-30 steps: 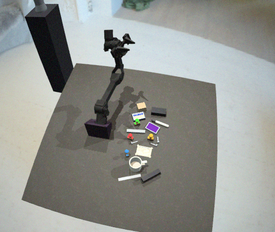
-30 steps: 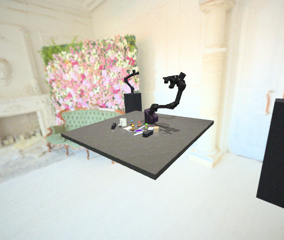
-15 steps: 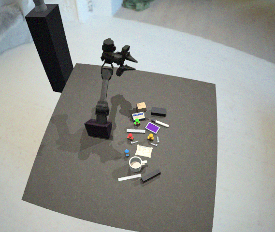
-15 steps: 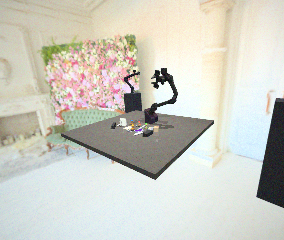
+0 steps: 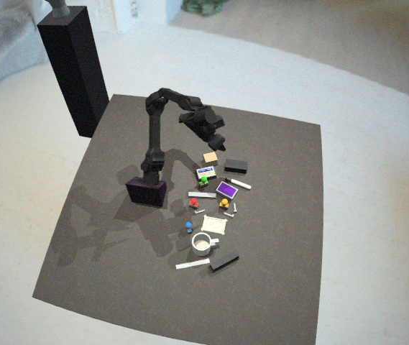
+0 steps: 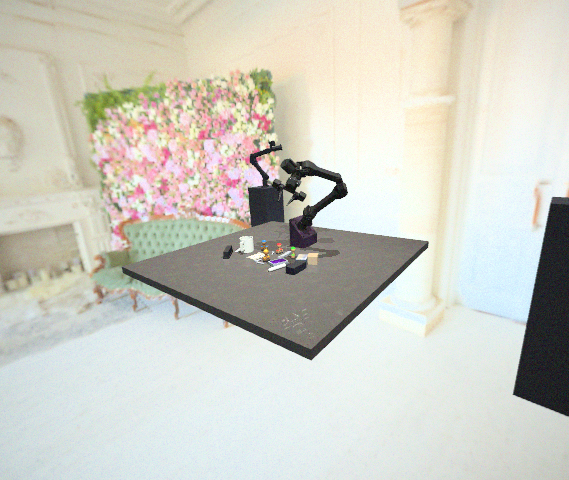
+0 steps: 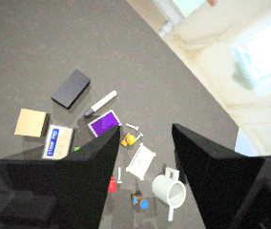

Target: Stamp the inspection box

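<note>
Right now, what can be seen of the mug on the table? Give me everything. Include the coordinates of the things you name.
The mug [image 5: 197, 251] [image 6: 246, 244] [image 7: 164, 188] is plain white, with a round open mouth, smooth walls that look ceramic, and one handle. It stands upright on the dark tabletop [image 5: 271, 223] [image 6: 196, 279] [image 7: 140, 57], next to the cream card [image 5: 213, 225] [image 6: 256, 256] [image 7: 141, 162]. Its inside bottom looks pinkish beige from above; whether that is liquid, I cannot tell. The gripper [image 5: 222, 149] [image 6: 289, 203] [image 7: 145, 129] is clear of it.
</note>
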`<state>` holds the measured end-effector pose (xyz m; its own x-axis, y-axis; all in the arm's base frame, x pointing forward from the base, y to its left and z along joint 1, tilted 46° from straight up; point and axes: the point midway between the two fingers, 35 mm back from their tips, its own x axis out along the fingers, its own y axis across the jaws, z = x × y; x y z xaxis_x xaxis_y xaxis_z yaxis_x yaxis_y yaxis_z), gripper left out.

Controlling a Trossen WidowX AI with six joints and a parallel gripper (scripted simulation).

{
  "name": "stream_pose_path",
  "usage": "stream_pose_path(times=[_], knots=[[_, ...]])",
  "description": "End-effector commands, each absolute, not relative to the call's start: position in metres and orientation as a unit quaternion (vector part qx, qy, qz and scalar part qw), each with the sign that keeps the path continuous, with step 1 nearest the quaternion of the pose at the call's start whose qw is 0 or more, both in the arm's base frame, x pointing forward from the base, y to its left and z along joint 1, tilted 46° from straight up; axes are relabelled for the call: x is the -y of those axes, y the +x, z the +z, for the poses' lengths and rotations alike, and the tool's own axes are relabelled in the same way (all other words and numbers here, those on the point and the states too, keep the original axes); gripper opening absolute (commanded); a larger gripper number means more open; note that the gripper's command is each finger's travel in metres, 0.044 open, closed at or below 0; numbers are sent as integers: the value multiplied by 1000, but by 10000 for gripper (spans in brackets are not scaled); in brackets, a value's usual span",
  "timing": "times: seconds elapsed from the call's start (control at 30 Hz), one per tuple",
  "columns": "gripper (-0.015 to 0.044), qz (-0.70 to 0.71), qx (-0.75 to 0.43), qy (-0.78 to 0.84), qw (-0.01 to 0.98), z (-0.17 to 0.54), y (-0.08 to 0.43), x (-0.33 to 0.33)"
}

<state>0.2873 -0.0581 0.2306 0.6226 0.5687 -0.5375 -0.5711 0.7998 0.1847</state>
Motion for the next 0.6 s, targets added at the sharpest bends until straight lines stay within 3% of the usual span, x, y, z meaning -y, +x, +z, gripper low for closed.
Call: stream_pose_path(times=[0.0, 0.3, 0.57], knots=[[226, 347, -411, 114, 835, 176, 287, 9], [226, 316, -647, 241, 651, 84, 236, -82], [226, 308, -664, 245, 635, 83, 224, -92]])
